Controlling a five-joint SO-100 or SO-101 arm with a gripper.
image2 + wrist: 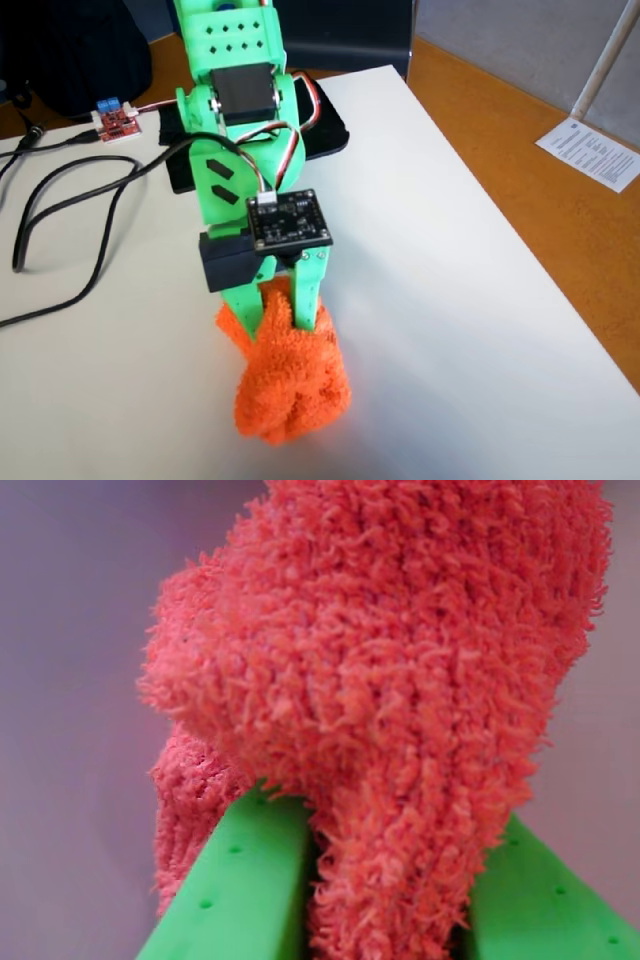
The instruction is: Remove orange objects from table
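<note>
The orange lump (292, 388) lies on the white table (480, 330) near its front edge in the fixed view, and we see the green gripper (283, 308) closed on its upper part. In the wrist view the fuzzy lump (390, 680) fills most of the picture, pinched between two green fingers (235, 890). At the far left of the fixed view, we see black cables (60, 215) and a small red board (116, 122); at the right, a paper sheet (590, 152) on the floor.
</note>
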